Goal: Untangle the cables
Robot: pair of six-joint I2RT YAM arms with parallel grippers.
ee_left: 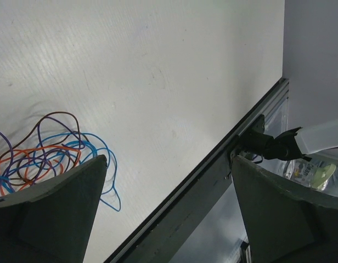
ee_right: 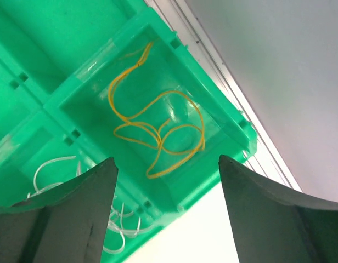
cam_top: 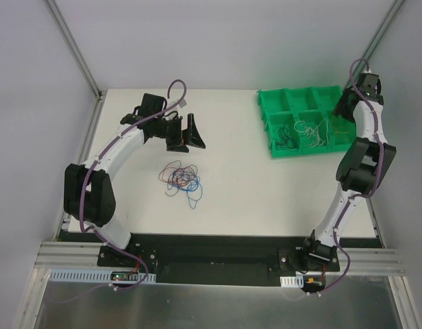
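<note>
— Grey walls, a matte white table (cam_top: 266, 199) with a faint grain up close. How far along are you?

— Partway, I'd say. The green plastic tray (cam_top: 272, 103) at the far right already holds sorted wires. A looping yellow wire (ee_right: 158, 134) sits alone in the end compartment, white wires (ee_right: 51, 167) are in the next one, and black wires (cam_top: 288, 137) are beyond that.

— What's left?

— One knot of cables (cam_top: 182, 179) lying on the table, left of centre. It's blue, orange and dark red strands, hair-thin and limp, looped through each other. A blue tail trails toward the near edge.

— And the jaws?

— My left jaws are spread wide and holding nothing, hanging just beyond the far side of the knot. My right jaws are also wide apart and empty, above the yellow compartment.

— Materials?

— The tray is glossy and hard-walled. The wires look springy enough to hold their curls, so I expect the strands to snag as they're pulled apart.
</note>
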